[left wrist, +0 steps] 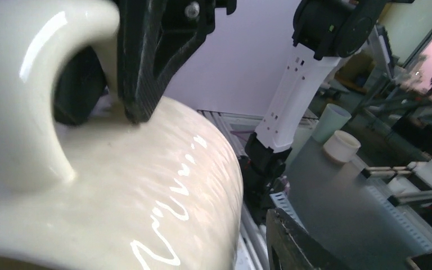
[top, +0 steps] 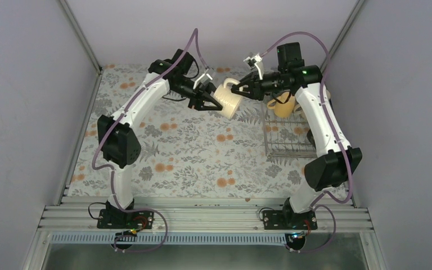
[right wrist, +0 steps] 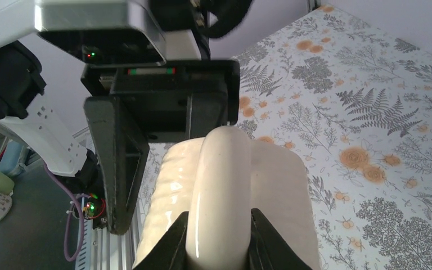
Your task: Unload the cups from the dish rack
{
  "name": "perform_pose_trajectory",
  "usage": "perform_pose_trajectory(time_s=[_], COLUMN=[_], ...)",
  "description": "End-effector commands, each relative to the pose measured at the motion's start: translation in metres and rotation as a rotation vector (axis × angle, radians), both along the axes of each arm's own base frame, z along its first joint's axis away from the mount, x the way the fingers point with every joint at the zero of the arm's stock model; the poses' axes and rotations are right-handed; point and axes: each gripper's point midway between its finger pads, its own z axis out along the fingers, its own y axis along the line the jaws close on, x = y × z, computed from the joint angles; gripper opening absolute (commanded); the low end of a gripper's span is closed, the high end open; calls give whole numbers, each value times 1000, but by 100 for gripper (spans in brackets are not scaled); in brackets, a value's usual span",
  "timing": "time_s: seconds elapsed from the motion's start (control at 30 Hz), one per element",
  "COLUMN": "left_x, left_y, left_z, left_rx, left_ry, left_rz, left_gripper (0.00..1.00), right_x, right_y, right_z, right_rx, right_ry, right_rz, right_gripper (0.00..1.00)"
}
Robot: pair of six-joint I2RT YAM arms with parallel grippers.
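The cream cup hangs in the air above the table, tipped on its side between the two arms and well clear of the rack. The right hand is closed on the handle, one finger on each side of the loop. That grip lifts a cup out from among the prongs well enough, but it leaves the body free to swing. The left hand meets the cup from the other side, its jaws standing astride the ribbed wall at the rim, one of them inside the mouth. Whether they already press on it I cannot tell. This looks like a handover. The rack sits at the right of the table, within the right arm's reach, and the open patterned cloth lies on the left arm's side, so passing the cup across would suit both. A hold on the rim would also let the cup be set down upright. A yellow cup sits in the rack's far end. The right arm hides part of the rack, so other cups may be there unseen.
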Motion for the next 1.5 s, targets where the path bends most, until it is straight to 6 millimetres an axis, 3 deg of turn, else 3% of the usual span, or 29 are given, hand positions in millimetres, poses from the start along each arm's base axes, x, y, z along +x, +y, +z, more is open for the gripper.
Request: perform_pose_trajectory(time_s=[0.0, 0.07, 0.2, 0.4, 0.63, 0.77, 0.9, 1.0, 1.1, 1.23, 1.33, 1.47], left_x=[-25, -30, -33, -35, -32, -12, 33, 79, 128, 185, 205, 218], left_y=[4, 4, 5, 6, 8, 12, 31, 61, 108, 196, 253, 319], left_z=[0, -1, 0, 3, -3, -23, -45, -57, -64, -65, -91, -123], left_rx=[-41, -38, -36, -28, 39, 189, 356, 510, 675, 841, 1019, 1206], left_ry=[51, 48, 39, 23, -26, -122, -277, -396, -457, -451, -421, -374], left_rz=[-69, -73, -74, -70, -45, 58, 301, 511, 715, 943, 993, 998], left_gripper=[37, 31, 11, 2, 2, 2, 2, 2, 2, 2, 2, 3], right_x=[-11, -10, -9, -9, -9, -2, 3, 10, 18, 27, 27, 25], right_y=[11, 12, 12, 11, 2, -14, -40, -60, -77, -94, -96, -96], right_z=[23, 24, 23, 22, 15, 6, -1, -7, -13, -25, -36, -44], right_rx=[83, 81, 79, 69, -16, -142, -289, -399, -498, -588, -606, -603], right_ry=[-60, -63, -60, -65, -86, -113, -218, -271, -292, -293, -285, -282], right_rz=[73, 69, 66, 52, 4, -94, -208, -286, -348, -406, -409, -407], right_gripper=[3, 3, 3, 7, 61, 96, 100, 100, 100, 100, 100, 100])
